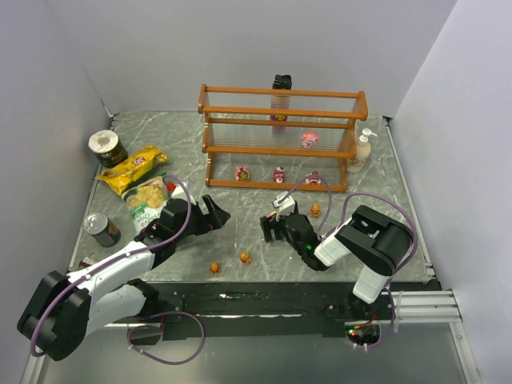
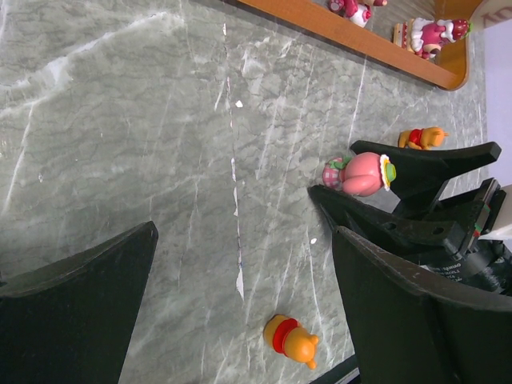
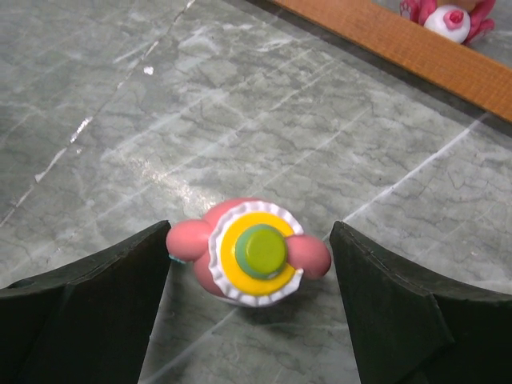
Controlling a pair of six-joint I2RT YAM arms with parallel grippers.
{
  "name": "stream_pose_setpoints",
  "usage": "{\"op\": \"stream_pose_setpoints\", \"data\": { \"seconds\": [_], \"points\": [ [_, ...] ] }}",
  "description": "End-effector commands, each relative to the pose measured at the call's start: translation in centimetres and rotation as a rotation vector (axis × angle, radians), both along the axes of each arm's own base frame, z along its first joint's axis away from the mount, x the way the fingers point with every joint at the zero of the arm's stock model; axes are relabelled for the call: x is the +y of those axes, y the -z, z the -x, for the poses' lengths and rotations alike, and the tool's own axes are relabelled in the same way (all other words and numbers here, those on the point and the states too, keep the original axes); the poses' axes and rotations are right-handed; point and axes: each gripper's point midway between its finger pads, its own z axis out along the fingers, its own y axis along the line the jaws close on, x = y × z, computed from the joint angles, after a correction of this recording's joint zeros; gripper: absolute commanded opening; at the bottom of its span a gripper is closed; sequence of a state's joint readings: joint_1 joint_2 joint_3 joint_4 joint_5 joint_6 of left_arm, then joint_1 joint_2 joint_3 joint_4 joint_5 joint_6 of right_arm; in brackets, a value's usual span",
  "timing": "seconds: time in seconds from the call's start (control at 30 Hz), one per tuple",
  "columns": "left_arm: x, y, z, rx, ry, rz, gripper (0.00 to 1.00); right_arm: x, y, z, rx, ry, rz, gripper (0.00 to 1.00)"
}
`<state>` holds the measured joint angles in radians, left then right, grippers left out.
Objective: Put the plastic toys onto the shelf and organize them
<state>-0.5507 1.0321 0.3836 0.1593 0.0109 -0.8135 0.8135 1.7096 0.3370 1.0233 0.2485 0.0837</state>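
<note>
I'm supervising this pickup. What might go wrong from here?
The open right gripper straddles the rounded pink toy; closing unevenly might tip it or squeeze it out. An orange toy sits close beside that gripper and might get knocked. The left gripper is nearby: collision risk.

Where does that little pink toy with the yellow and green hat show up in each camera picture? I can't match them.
Top view: barely visible; a bit of it shows at the right pincer's fingers.
Left wrist view: the pink plastic figurine sits right of centre, inside the right pincer.
Right wrist view: the figurine is at bottom centre, hat towards the camera.
Shared landmark: the shelf's orange-brown wooden bottom rail.
</note>
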Motion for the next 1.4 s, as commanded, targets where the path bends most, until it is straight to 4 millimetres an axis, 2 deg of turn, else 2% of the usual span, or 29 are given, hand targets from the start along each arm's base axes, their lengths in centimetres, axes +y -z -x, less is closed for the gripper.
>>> {"op": "stream_pose_setpoints", "data": {
  "seconds": [0.0,0.2,0.3,0.43,0.6,0.7,0.73,0.8,0.83,0.97,1.1,1.17,1.2,1.23,1.3,1.37],
  "points": [
    [-0.4,-1.6,-1.0,-0.050,0.000,0.024,0.96,0.9,-2.7,-1.2,-0.060,0.009,-0.052,0.88],
    [-0.5,-1.6,-0.9,-0.050,0.002,0.027,0.96,0.8,-2.6,-1.4,-0.053,0.024,-0.052,0.82],
    [-0.5,-1.7,-0.9,-0.049,0.001,0.029,0.96,0.7,-2.7,-1.4,-0.052,0.030,-0.056,0.75],
    [-0.5,-1.7,-0.9,-0.049,0.002,0.029,0.96,0.7,-2.8,-1.4,-0.049,0.034,-0.055,0.61],
    [-0.4,-1.7,-0.9,-0.051,0.000,0.028,0.96,0.9,-4.1,-1.4,-0.057,0.032,-0.087,0.50],
    [-0.4,-1.7,-0.8,-0.051,0.002,0.028,0.96,1.0,-5.5,-1.6,-0.065,0.043,-0.107,0.47],
    [-0.4,-1.8,-0.8,-0.053,0.000,0.028,0.96,1.2,-6.7,-1.8,-0.083,0.048,-0.130,0.45],
    [-0.4,-1.8,-0.8,-0.053,0.000,0.028,0.96,1.1,-7.4,-2.0,-0.077,0.060,-0.133,0.44],
    [-0.4,-1.9,-0.8,-0.055,0.002,0.031,0.96,1.4,-8.7,-2.3,-0.095,0.066,-0.154,0.44],
    [-0.4,-2.0,-0.8,-0.057,0.004,0.035,0.96,1.7,-11.3,-3.3,-0.108,0.099,-0.170,0.43],
    [-0.4,-2.0,-0.8,-0.057,0.004,0.035,0.96,2.2,-14.2,-5.4,-0.139,0.141,-0.164,0.44],
    [-0.4,-2.1,-0.8,-0.059,0.004,0.036,0.96,2.1,-14.6,-6.5,-0.139,0.166,-0.156,0.44],
    [-0.4,-2.0,-0.7,-0.057,0.002,0.034,0.96,2.4,-15.7,-7.2,-0.153,0.174,-0.172,0.44],
    [-0.4,-2.1,-0.7,-0.059,0.001,0.035,0.96,2.3,-15.4,-7.6,-0.144,0.183,-0.161,0.44],
    [-0.3,-2.1,-0.7,-0.059,0.000,0.032,0.96,2.5,-16.7,-8.5,-0.157,0.199,-0.177,0.44],
    [-0.4,-2.2,-0.7,-0.061,0.003,0.035,0.96,2.4,-17.1,-9.0,-0.156,0.210,-0.175,0.44]
  ]
}}
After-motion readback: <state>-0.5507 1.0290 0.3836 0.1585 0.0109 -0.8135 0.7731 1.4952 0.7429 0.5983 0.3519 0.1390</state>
